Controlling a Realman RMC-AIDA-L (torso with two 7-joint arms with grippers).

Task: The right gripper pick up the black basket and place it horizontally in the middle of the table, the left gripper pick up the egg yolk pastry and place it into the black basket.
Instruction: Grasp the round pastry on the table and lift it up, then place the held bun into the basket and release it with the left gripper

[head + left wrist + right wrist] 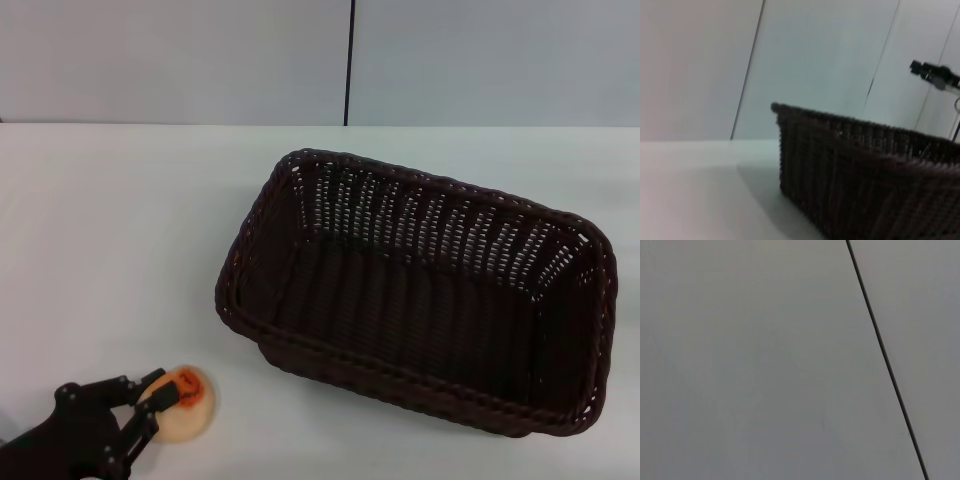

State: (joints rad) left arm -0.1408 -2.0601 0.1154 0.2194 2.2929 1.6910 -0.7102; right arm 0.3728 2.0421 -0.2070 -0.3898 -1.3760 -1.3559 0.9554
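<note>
The black basket [420,290] stands open side up on the white table [110,230], right of the middle, with its long side running slightly slanted across my view. It is empty. Its woven side also fills the lower right of the left wrist view [860,180]. The egg yolk pastry [192,408], cream with an orange-red patch, lies on the table at the near left, apart from the basket. My left gripper [158,402] reaches in from the near left corner with its fingers closing at the pastry's left part. The right gripper is out of the head view, and its wrist view shows only a wall.
A grey panelled wall with a dark vertical seam [351,60] stands behind the table's far edge. The right gripper shows beyond the basket in the left wrist view. Bare tabletop lies between the pastry and the basket.
</note>
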